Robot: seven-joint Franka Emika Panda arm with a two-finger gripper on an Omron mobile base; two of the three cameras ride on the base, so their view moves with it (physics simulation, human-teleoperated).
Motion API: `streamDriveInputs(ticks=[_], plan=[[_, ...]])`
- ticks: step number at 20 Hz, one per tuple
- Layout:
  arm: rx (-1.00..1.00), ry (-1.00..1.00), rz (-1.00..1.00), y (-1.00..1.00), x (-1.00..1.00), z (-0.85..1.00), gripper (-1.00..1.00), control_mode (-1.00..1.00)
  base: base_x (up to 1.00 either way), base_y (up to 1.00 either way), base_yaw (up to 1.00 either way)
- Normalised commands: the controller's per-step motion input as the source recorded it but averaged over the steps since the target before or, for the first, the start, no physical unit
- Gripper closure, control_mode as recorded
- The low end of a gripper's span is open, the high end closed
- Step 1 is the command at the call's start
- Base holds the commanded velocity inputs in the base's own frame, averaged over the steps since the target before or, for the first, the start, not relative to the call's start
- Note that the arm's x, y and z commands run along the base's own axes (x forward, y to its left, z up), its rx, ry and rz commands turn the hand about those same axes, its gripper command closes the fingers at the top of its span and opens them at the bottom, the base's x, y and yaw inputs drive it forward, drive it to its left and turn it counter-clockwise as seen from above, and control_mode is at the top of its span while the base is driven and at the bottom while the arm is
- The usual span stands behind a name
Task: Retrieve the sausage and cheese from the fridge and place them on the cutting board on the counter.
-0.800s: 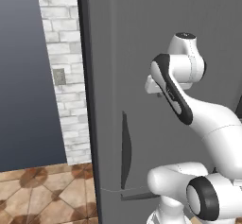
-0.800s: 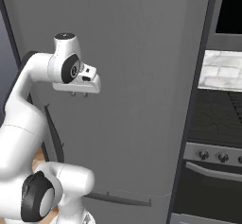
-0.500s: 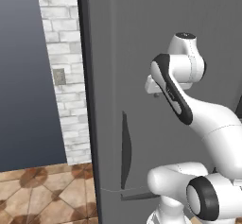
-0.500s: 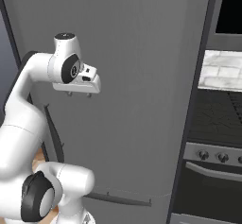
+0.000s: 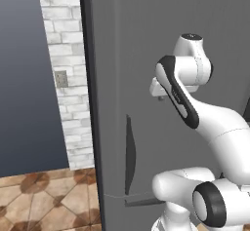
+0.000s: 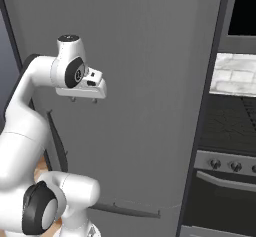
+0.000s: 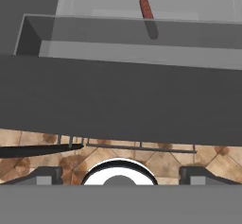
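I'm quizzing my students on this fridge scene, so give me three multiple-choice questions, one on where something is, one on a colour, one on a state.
1. Where does the long vertical handle sit?
A. on the fridge door
B. on the floor
C. on the oven

2. What colour is the sausage?
A. green
B. reddish-brown
C. white

3. How do the pincer jaws stand?
A. shut on the sausage
B. shut on the handle
C. open, holding nothing

Answers: 1 A, the left base view shows it on the dark grey door. 2 B, as the hand view shows. 3 C, the fingertips stand wide apart with nothing between.
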Motion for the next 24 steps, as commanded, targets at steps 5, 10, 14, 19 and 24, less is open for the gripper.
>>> streamDriveInputs(ticks=[5,10,14,19,24], plan=[[0.00,0.00,0.00,0.00,0.00,0.00,-1.00,1.00,-0.57,0.13,0.00],[0.00,0.00,0.00,0.00,0.00,0.00,-1.00,1.00,-0.55,0.19,0.00],[0.00,0.00,0.00,0.00,0.00,0.00,-1.00,1.00,-0.42,0.26,0.00],[0.00,0.00,0.00,0.00,0.00,0.00,-1.00,1.00,-0.41,0.31,0.00],[0.00,0.00,0.00,0.00,0.00,0.00,-1.00,1.00,-0.35,0.45,0.00]])
